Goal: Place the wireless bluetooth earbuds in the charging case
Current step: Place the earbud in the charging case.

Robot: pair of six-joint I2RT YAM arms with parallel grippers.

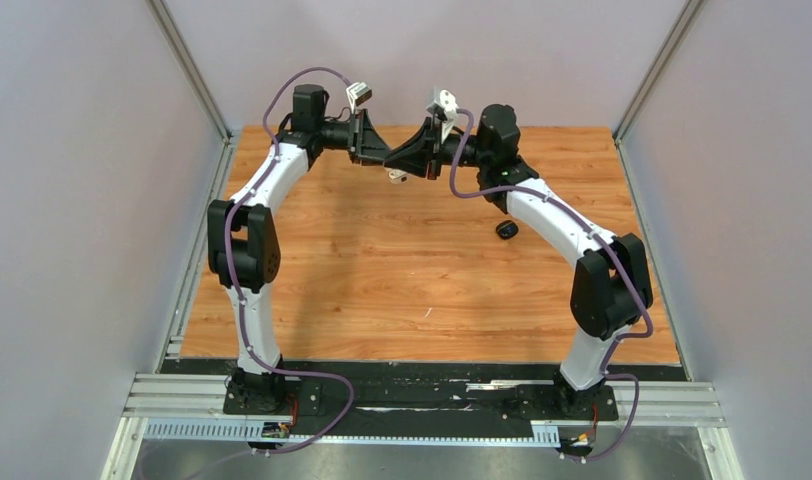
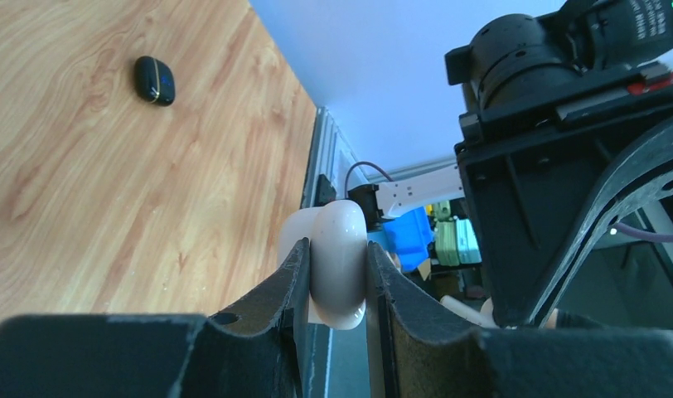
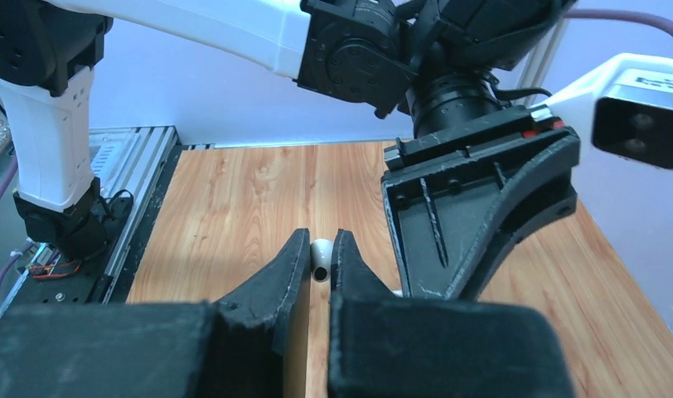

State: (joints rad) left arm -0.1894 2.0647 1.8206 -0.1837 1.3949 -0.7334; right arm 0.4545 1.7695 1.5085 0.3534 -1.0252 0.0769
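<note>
Left gripper (image 2: 337, 247) faces right gripper (image 3: 321, 240), arms arched high.

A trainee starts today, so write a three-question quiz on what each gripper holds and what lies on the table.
1. What does the left gripper hold?
A. a white case
B. a cable
C. nothing
2. True or false: the black case lies on the table, apart from both grippers.
3. Fill the gap: the right gripper is shut on a small white ____.

Key: 1 A; 2 true; 3 earbud.
</note>
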